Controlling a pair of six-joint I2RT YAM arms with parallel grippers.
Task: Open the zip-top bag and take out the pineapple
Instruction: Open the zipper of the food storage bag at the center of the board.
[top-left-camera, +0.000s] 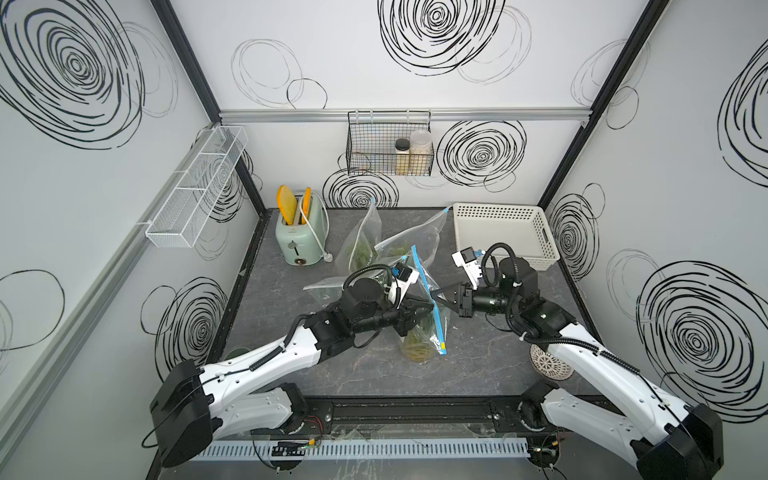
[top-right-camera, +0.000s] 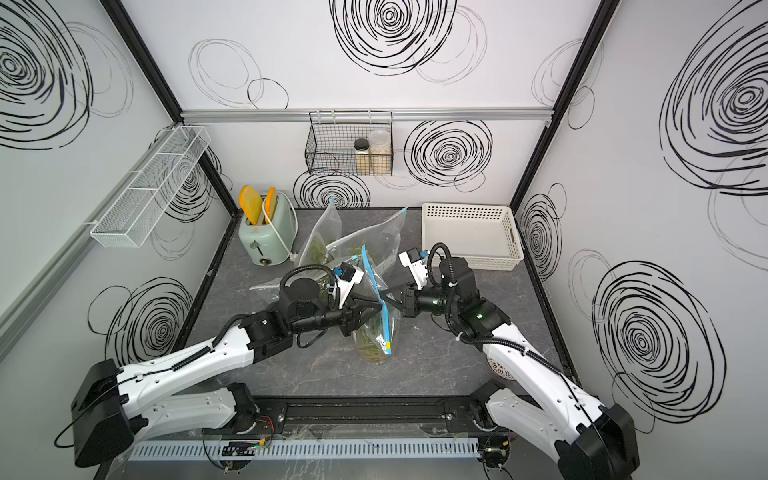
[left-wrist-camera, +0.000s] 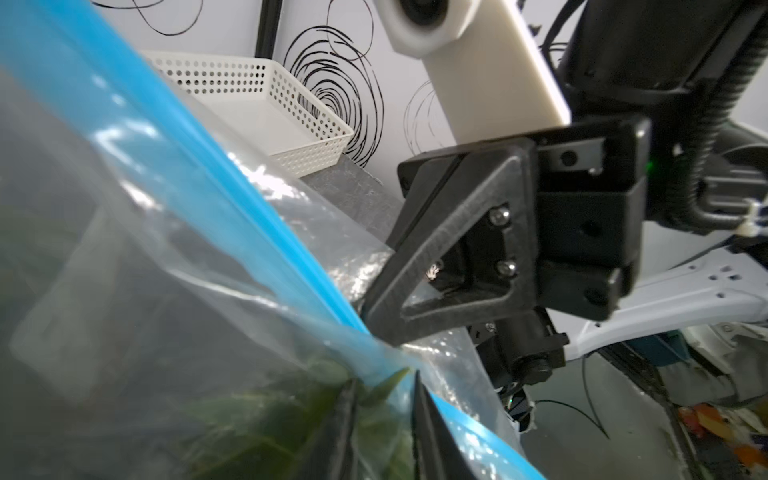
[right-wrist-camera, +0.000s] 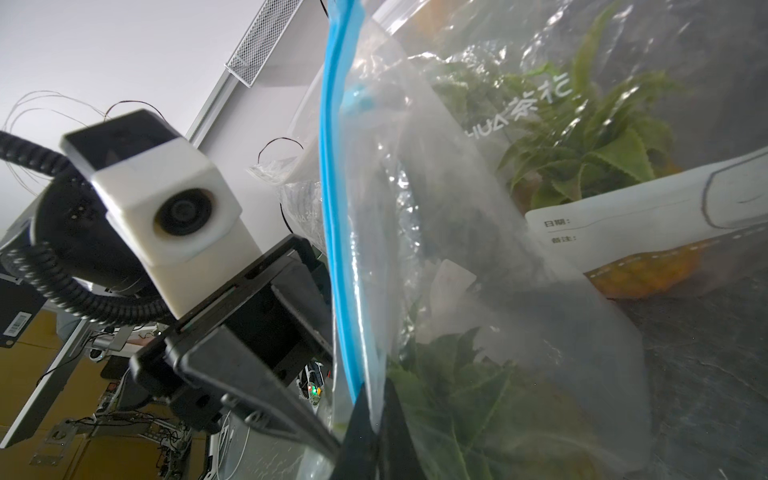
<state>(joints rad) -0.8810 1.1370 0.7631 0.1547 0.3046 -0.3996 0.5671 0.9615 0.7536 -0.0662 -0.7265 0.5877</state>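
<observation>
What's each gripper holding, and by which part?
Both are on the zip-top bag at the blue zip strip, from opposite sides: right gripper pinched shut, left gripper still closing.

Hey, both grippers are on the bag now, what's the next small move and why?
Probably ease the left gripper and right gripper slightly apart once the left has closed. The right looks pinched on the lip of the bag and the left is still closing on it, on opposite faces beside the blue zip, which reads as one unbroken strip, so the pineapple seems sealed inside.
</observation>
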